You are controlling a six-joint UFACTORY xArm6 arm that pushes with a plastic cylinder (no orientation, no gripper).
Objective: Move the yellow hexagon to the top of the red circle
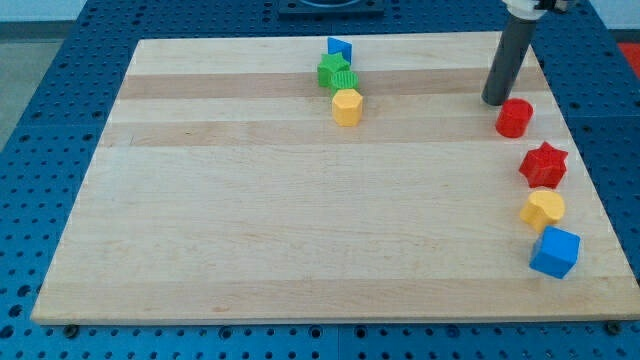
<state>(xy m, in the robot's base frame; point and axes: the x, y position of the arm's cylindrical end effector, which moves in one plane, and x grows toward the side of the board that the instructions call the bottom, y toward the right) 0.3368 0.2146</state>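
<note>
The yellow hexagon (346, 106) sits near the view's top centre on the wooden board (250, 200), just below a green block (336, 73) and a blue block (339, 48). The red circle (514, 118) sits far to its right, near the board's right edge. My tip (495, 101) rests on the board just up and left of the red circle, close to it, far right of the yellow hexagon.
Below the red circle along the right edge lie a red star-shaped block (543, 164), a yellow block (542, 210) and a blue cube (555, 251). The board's right edge runs close beside them.
</note>
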